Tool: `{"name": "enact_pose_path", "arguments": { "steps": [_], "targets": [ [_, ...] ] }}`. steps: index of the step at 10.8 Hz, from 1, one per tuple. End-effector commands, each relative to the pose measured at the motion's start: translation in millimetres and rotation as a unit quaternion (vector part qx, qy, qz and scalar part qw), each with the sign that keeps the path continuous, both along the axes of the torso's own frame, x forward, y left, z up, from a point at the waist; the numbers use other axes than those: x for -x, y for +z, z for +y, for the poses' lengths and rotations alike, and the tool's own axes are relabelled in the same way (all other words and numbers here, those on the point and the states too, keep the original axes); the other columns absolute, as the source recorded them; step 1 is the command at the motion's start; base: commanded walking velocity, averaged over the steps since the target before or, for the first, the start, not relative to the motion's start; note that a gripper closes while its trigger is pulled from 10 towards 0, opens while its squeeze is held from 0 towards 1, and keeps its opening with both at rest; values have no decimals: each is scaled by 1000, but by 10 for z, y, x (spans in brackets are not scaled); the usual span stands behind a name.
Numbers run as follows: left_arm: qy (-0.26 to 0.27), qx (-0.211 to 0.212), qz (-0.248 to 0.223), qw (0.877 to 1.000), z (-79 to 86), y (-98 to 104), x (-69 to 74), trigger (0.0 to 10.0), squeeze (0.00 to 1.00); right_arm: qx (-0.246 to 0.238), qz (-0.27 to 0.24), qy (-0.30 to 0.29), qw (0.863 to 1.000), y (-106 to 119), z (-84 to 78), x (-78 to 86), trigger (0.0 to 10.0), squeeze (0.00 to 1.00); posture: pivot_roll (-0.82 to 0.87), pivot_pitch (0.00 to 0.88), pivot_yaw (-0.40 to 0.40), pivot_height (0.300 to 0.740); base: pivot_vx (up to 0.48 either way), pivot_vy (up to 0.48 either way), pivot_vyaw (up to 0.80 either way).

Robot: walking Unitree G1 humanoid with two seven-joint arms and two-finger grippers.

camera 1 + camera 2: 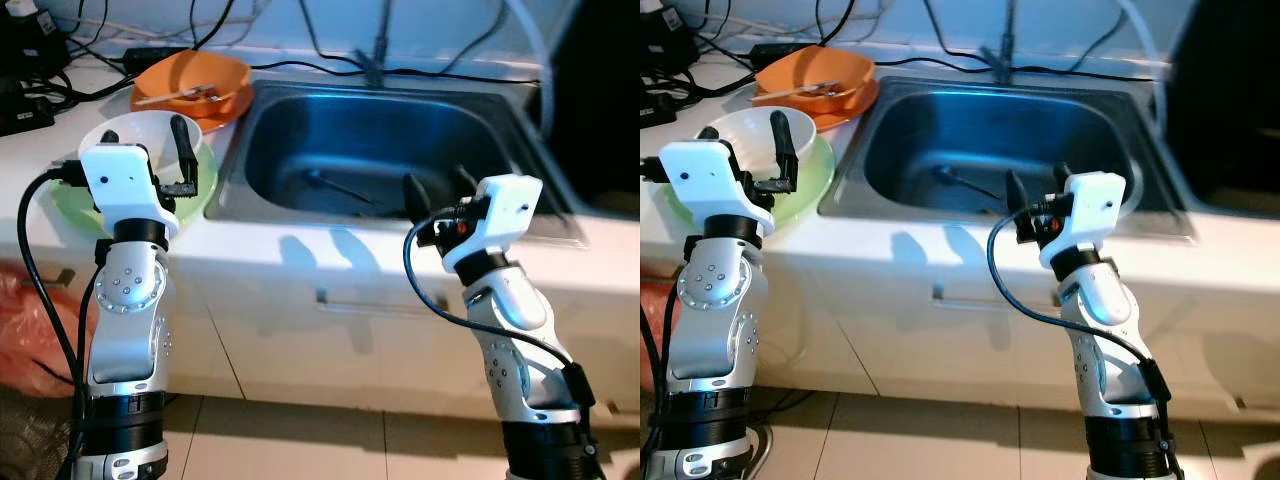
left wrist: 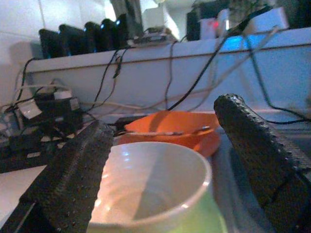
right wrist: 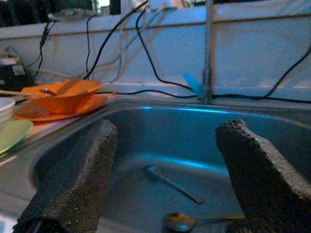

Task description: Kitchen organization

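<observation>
A white bowl [image 1: 140, 135] stands on a green plate [image 1: 75, 205] on the counter, left of the steel sink [image 1: 480, 115]. My left gripper [image 1: 150, 150] is open just in front of this bowl, its fingers [image 2: 77, 179] spread about as wide as the bowl [image 2: 155, 179] and not touching it. Behind it an orange bowl [image 1: 200, 80] holding a utensil rests on an orange plate [image 1: 225, 108]. My right gripper [image 1: 440, 185] hovers open at the sink's front edge with nothing in it. A fork [image 3: 172, 183] and a spoon [image 3: 180, 222] lie on the sink bottom.
A faucet [image 1: 378, 50] rises behind the sink, and black cables [image 1: 300, 65] trail along the back of the counter. Dark electronics [image 1: 25, 60] crowd the far left. A red bag [image 1: 30, 340] lies on the floor at the lower left. White cabinet fronts [image 1: 330, 330] stand below the counter.
</observation>
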State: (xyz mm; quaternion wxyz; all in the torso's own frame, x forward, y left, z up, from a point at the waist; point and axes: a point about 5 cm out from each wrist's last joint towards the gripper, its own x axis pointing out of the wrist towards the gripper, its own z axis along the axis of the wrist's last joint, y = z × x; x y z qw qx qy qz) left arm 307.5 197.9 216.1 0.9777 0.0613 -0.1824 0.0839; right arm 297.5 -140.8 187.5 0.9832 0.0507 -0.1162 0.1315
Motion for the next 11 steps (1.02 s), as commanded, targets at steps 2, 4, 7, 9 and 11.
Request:
{"name": "enact_pose_path", "arguments": {
  "steps": [2, 4, 7, 9, 11],
  "targets": [
    [-5, -2, -20, 1000, -32, 92, 6, 10000, 0, -5, 2, -3, 1000, 17, -15, 13, 10000, 0, 60, 47, -18, 740, 225, 0, 0],
    [-3, -4, -14, 1000, -45, 80, 4, 10000, 0, -5, 3, -3, 1000, 9, -12, 11, 10000, 0, 61, 47, -17, 740, 0, 0, 0],
    [2, -5, -11, 1000, -16, 78, 5, 10000, 0, -7, 7, -1, 1000, -7, 10, 12, 10000, 0, 68, 49, -14, 740, 0, 0, 0],
    [16, 1, 25, 1000, 35, -13, -39, 10000, 0, -12, 11, 1, 1000, -18, 28, 15, 10000, 0, 70, 48, -5, 740, 0, 0, 0],
    [12, 8, 36, 999, 46, -40, -56, 10000, 0, -16, 14, -2, 1000, -30, 13, 26, 10000, 0, 69, 52, -1, 740, 0, 0, 0]
  ]
}}
